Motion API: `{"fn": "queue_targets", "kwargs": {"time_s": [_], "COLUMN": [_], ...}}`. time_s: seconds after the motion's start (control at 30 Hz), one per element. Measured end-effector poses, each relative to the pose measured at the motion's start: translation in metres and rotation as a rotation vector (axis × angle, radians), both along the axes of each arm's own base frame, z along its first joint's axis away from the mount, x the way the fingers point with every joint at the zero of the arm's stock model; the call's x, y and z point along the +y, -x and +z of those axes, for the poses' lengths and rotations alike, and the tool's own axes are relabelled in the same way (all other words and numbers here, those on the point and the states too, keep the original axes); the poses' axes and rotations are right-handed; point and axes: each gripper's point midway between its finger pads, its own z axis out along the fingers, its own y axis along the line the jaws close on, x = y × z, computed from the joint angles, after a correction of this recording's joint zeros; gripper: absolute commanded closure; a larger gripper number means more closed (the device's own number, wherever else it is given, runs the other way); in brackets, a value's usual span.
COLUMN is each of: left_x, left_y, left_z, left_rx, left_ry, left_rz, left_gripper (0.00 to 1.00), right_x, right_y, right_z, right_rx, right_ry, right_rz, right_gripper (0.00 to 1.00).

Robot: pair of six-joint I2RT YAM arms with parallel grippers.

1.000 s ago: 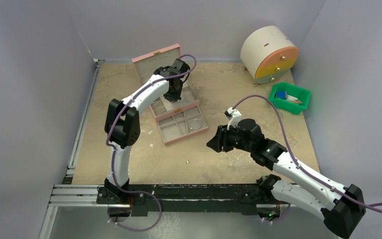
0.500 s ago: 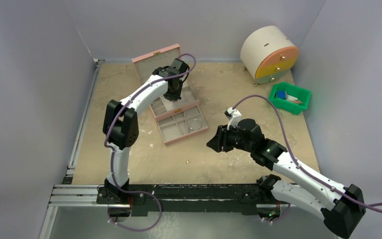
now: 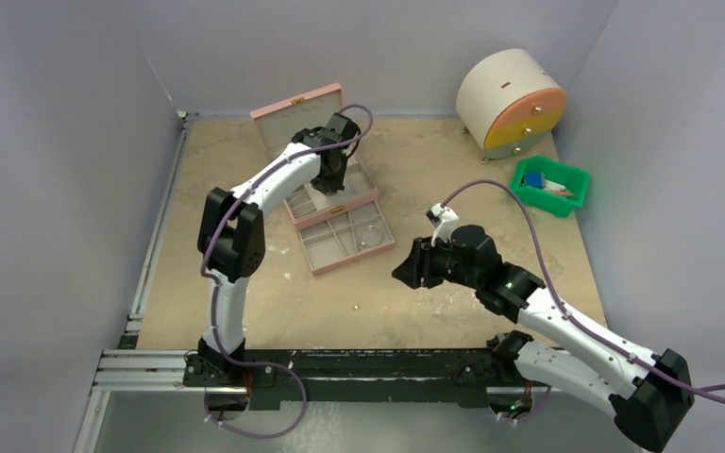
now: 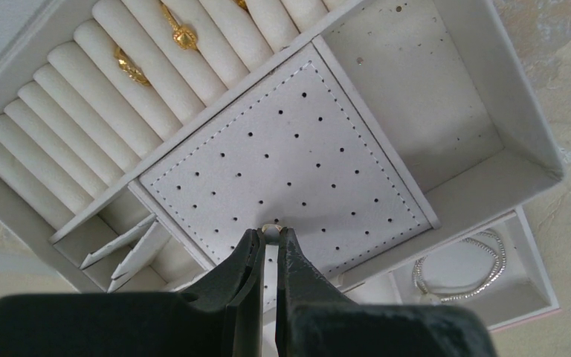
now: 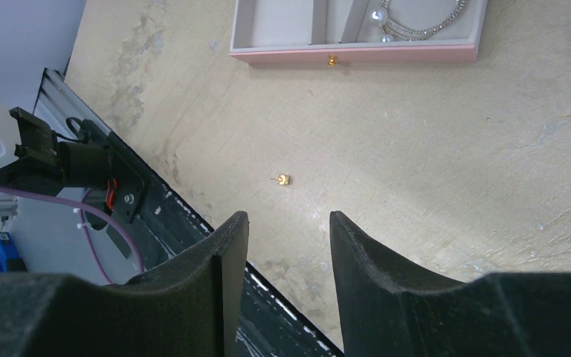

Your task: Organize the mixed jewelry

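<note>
On your beige desk (image 3: 434,170), left jaws pinch a tiny pale stud (image 4: 271,231) over the white perforated pad (image 4: 290,149), likely for seating; right jaws hang open.

The surface (image 3: 434,179) is a beige, mottled board.
- Far-left area: an open pink jewelry box (image 3: 295,107), with a pink drawer tray (image 3: 340,243) adjoining its near side.
- Far-right corner: a round cabinet (image 3: 505,99).
- Right edge: a green bin (image 3: 577,174).
- Toward the near edge, left of centre: one gold stud (image 3: 355,306), lying alone.
</note>
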Motion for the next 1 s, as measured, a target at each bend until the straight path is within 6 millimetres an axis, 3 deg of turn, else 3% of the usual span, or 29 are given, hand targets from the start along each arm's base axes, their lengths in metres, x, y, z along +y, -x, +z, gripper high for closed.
{"fn": "queue_targets", "kwargs": {"time_s": [0.47, 0.7, 1.0], "left_x": [0.000, 0.001, 0.007], "left_y": [-0.003, -0.003, -0.005], "left_z": [-0.009, -0.009, -0.007], "left_rx": [0.006, 0.000, -0.025], "left_ry": [-0.013, -0.020, -0.043], "left_rz": [0.003, 0.007, 0.022], "left_gripper": [1.00, 0.73, 0.66], "right_x": [-0.001, -0.002, -0.005], "right_y": [0.001, 0.002, 0.005], "right_z": [0.009, 0.012, 0.009], "right_rx": [-0.026, -0.032, -0.016], "right_ry": [-0.023, -0.030, -0.018], "right_rz": [0.000, -0.002, -0.003], "right_gripper": [0.51, 0.48, 0.46]}}
